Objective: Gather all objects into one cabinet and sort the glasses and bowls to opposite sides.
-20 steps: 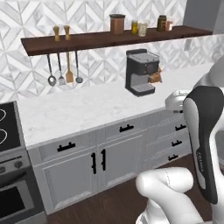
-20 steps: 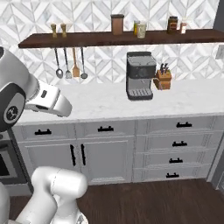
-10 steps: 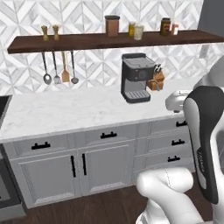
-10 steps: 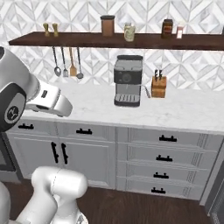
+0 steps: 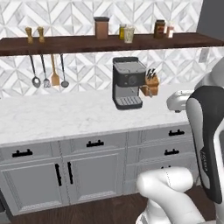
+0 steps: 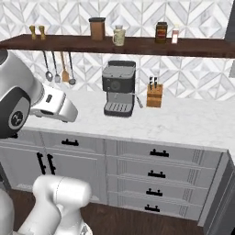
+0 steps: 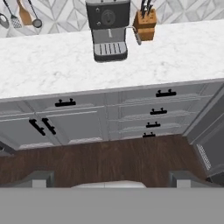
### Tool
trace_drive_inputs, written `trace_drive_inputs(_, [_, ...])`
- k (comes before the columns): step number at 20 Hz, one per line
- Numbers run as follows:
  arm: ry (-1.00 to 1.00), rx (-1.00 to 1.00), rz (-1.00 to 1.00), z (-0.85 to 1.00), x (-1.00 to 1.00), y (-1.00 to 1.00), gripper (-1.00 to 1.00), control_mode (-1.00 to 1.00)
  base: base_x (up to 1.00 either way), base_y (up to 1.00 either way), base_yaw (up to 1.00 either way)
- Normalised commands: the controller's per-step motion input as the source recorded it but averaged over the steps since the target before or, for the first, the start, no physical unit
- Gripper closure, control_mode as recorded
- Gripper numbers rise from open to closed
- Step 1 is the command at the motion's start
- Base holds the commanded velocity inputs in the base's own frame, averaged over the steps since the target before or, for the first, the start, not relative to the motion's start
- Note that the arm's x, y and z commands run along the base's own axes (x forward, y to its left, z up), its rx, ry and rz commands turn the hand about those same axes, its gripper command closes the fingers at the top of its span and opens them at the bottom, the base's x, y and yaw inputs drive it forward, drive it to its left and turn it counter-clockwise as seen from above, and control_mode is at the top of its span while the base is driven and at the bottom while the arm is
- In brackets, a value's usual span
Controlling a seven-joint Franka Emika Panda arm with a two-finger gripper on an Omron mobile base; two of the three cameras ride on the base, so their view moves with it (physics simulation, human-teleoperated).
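Note:
My gripper stands open with nothing between its dark fingertips; it hangs over the wood floor in front of the grey base cupboards. On the wall shelf stands a small cream vessel, next to lidded jars; I cannot tell whether it is a cup or a jar. A dark grey panel at the upper right edge may be the side of the cabinet. The bowls are out of view.
A black coffee machine and a knife block stand on the marble counter. Utensils hang under the shelf. Below are two cupboard doors and a stack of drawers. A brown canister is on the shelf.
The whole scene has slid left and come closer, so the base has moved; the stove has almost left the picture. The gripper stays open.

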Motion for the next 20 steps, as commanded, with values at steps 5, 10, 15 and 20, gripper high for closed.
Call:
trace_drive_inputs(5, [0.00, 0.00, 0.00, 0.00, 0.00, 0.00, -1.00, 1.00, 0.55, 0.01, -0.01])
trace_drive_inputs(10, [0.00, 0.00, 0.00, 0.00, 0.00, 0.00, -1.00, 1.00, 0.59, 0.15, -0.05])
trace_drive_inputs(15, [0.00, 0.00, 0.00, 0.00, 0.00, 0.00, -1.00, 1.00, 0.62, 0.27, -0.09])
trace_drive_inputs(20, [0.00, 0.00, 0.00, 0.00, 0.00, 0.00, -1.00, 1.00, 0.43, 0.26, -0.10])
